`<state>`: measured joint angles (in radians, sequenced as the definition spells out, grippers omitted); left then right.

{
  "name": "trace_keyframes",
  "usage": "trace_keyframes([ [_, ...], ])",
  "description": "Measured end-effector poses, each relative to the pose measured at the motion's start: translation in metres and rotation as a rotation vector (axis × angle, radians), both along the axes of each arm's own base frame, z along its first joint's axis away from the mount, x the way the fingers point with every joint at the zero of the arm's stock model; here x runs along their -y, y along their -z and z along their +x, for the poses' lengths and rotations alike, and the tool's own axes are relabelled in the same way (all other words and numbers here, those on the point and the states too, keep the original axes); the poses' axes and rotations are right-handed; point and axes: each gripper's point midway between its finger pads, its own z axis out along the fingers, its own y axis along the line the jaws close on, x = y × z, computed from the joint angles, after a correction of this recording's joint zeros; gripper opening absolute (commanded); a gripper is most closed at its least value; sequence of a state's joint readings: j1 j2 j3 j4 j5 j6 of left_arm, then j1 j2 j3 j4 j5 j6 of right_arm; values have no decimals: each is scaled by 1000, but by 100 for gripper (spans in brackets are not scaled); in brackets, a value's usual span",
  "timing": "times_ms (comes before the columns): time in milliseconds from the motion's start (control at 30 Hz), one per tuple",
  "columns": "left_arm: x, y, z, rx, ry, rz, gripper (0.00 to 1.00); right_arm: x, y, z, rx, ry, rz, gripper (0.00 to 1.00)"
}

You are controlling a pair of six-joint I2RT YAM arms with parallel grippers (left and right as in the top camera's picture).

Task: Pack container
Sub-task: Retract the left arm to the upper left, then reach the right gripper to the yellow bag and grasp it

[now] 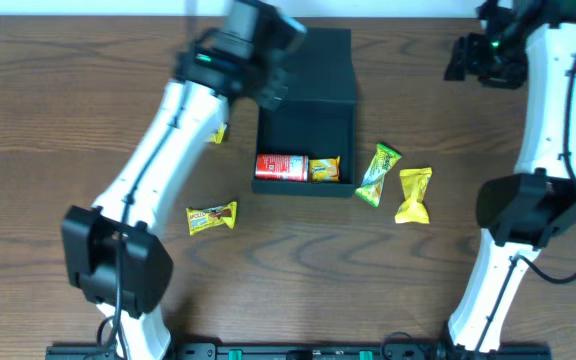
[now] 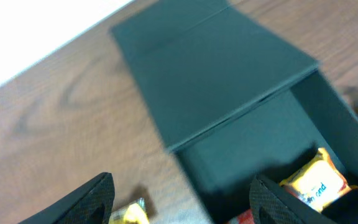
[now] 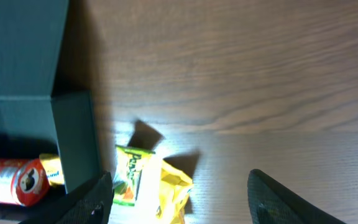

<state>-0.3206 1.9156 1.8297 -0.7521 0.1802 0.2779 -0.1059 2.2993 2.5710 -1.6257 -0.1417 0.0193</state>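
The dark teal container [image 1: 306,135] stands open at the table's middle, its flat lid [image 1: 320,65] laid back behind it. Inside lie a red can [image 1: 281,166] and an orange-yellow packet [image 1: 323,168]. My left gripper [image 1: 258,75] hovers open and empty over the box's left rear corner; its wrist view shows the lid [image 2: 210,68], the orange-yellow packet [image 2: 319,183] and a yellow packet [image 2: 129,213] on the table. My right gripper [image 1: 473,58] is open and empty, high at the far right; its view shows the box wall [image 3: 76,140], the can [image 3: 11,180], a green packet [image 3: 131,174] and a yellow packet [image 3: 173,193].
On the table lie a green packet [image 1: 378,173] and a yellow packet [image 1: 414,194] right of the box, a yellow-brown packet [image 1: 211,217] at front left, and a small yellow packet [image 1: 218,134] partly hidden under my left arm.
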Motion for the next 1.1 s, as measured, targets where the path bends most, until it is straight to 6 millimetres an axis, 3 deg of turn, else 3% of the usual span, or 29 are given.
trace_keyframes([
  [100,-45,4,6,-68,-96,-75,75,-10,15,-10,-69,-23,-7,68],
  [200,-85,8,7,-118,-181,-123,75,-14,40,-33,-203,-39,-16,66],
  [300,-99,8,8,-129,-212,-146,76,-12,52,-47,-268,-36,-18,68],
  [367,-102,7,8,-133,-217,-157,76,-7,54,-56,-276,-26,-20,70],
  [467,-99,6,9,-130,-208,-168,77,4,39,-68,-205,2,-23,70],
  [567,-97,4,10,-120,-202,-172,77,12,18,-86,-118,26,-36,63],
  [633,-97,2,13,-106,-199,-177,77,7,16,-102,-98,27,-38,57],
  [733,-96,1,16,-93,-197,-180,78,-12,49,-116,-164,-14,-33,50],
  [833,-96,-1,18,-82,-195,-183,79,-36,100,-131,-270,-55,-40,45],
  [967,-96,-1,18,-82,-195,-183,80,-54,130,-146,-317,-88,-75,37],
  [1100,-96,-1,17,-85,-195,-183,81,-59,144,-153,-330,-83,-87,32],
])
